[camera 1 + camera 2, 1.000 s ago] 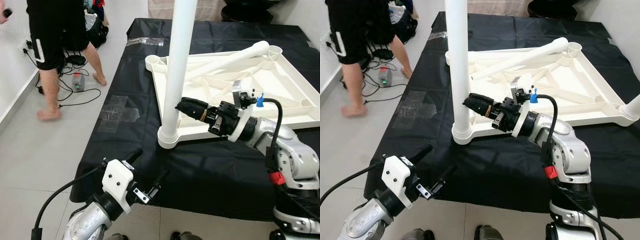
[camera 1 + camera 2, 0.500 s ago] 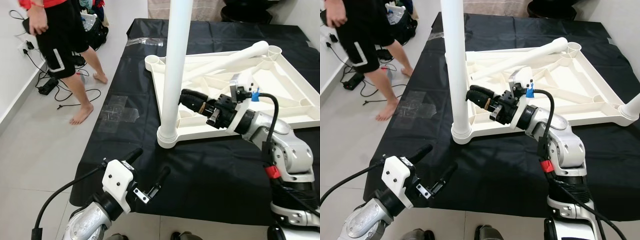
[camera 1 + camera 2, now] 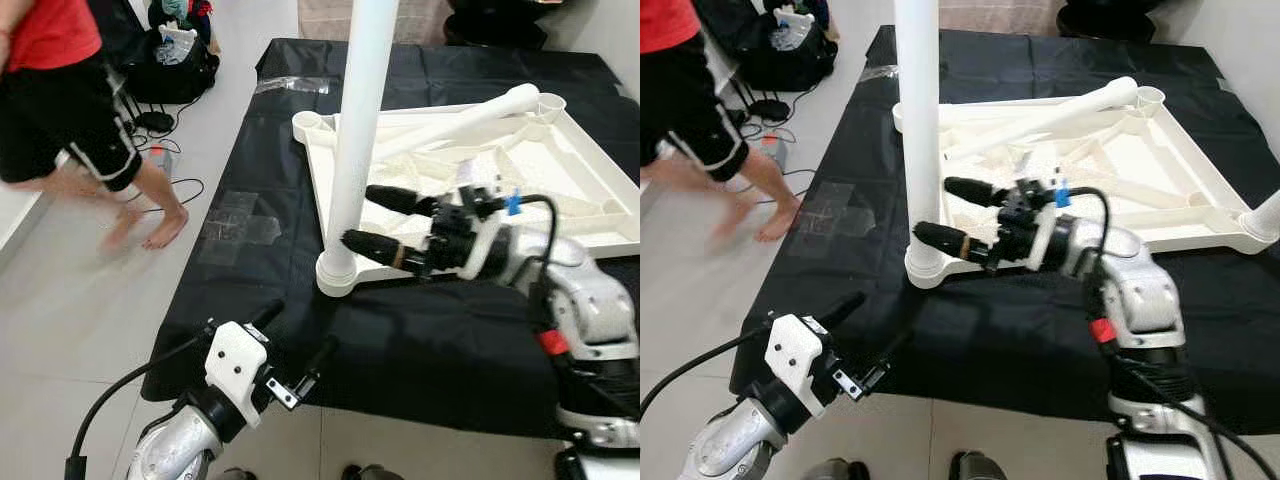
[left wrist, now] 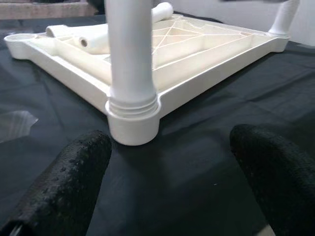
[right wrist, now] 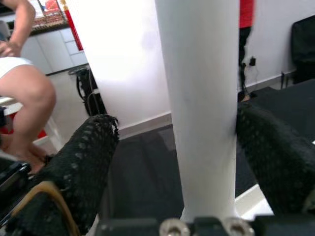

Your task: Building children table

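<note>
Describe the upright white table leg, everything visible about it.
The upright white leg is a smooth round tube, plastic by its look, standing vertical in the near corner socket of the upside-down white tabletop, with a ribbed collar at its base. Its top runs out of frame. The right gripper straddles it with open fingers, one on each side; whether they touch is unclear.

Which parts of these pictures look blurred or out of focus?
Eye views: the walking person and the right arm are motion-blurred, while the upright leg stays sharp. Left wrist view: the near fingers are soft. Right wrist view: fingers crisp, the background hazy.
</note>
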{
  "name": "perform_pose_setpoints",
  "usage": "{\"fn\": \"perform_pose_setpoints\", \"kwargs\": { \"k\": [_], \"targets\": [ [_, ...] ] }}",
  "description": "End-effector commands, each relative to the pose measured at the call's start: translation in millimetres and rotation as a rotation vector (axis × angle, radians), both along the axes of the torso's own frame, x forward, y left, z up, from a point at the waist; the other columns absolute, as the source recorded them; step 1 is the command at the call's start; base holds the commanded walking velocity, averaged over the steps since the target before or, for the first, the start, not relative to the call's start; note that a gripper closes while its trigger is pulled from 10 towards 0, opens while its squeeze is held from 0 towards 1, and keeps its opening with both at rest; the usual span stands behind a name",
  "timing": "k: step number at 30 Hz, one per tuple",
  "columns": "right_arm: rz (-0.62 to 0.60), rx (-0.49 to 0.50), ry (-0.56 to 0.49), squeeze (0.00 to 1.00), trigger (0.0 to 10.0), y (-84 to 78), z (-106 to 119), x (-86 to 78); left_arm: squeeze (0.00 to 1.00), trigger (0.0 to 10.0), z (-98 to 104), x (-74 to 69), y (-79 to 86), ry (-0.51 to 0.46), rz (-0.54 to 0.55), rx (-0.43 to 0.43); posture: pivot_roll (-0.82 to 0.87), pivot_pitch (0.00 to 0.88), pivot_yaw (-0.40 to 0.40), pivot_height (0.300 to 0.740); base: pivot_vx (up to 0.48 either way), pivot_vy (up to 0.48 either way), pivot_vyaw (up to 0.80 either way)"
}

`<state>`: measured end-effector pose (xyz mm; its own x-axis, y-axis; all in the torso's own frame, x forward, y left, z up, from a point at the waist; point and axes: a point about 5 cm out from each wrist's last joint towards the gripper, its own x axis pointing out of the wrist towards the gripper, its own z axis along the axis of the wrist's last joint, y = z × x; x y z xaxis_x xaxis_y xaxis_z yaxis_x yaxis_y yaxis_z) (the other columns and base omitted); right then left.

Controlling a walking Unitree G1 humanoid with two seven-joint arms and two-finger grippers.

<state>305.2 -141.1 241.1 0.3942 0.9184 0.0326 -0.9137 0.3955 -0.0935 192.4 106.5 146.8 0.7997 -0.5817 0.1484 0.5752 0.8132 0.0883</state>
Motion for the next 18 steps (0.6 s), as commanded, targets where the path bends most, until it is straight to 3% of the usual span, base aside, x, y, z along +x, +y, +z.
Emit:
{"fn": "perform_pose_setpoints", "kwargs": {
  "k": [1,2,7,12,13,14,15,18],
  "targets": [
    [0.020,-0.013,-0.018,0.94,10.0,18.2,-3,2.7,0.00,10.0,-4,-2.1,-1.0,0.012,-0.006,0.008,0.05,0.125,-0.025,0.740,0.000,0.000,0.00],
    [0.015,-0.003,-0.022,0.00,10.0,27.7,-2,7.2,0.00,10.0,-4,-2.5,-1.0,0.012,-0.006,0.008,0.05,0.125,-0.025,0.740,0.000,0.000,0.00],
    [0.033,0.027,-0.036,0.00,10.0,50.2,2,16.4,0.00,10.0,-4,-4.1,-2.2,0.011,-0.008,0.007,0.07,0.129,-0.027,0.740,0.000,0.000,0.00],
    [0.053,0.031,-0.046,0.00,10.0,50.5,6,18.3,0.00,10.0,-3,-5.5,-2.7,0.009,-0.007,0.006,0.07,0.139,-0.030,0.740,0.000,0.000,0.00],
    [0.061,0.031,-0.050,0.00,4.7,48.3,9,19.2,0.00,10.0,-2,-6.4,-3.0,0.008,-0.006,0.006,0.07,0.143,-0.033,0.740,0.000,0.000,0.00],
    [0.061,0.031,-0.050,0.00,4.7,48.3,9,19.2,0.00,10.0,-2,-6.4,-3.0,0.008,-0.006,0.006,0.07,0.143,-0.033,0.740,0.000,0.000,0.00],
    [0.086,0.017,-0.054,0.00,0.0,40.6,11,18.8,0.00,10.0,-1,-8.2,-3.5,0.007,-0.006,0.004,0.07,0.160,-0.036,0.740,0.000,0.000,0.00],
    [0.129,-0.012,-0.058,0.00,0.0,28.4,16,17.8,0.00,10.0,1,-10.7,-4.3,0.005,-0.008,0.000,0.06,0.172,-0.036,0.740,0.000,0.000,0.00]
  ]
}}
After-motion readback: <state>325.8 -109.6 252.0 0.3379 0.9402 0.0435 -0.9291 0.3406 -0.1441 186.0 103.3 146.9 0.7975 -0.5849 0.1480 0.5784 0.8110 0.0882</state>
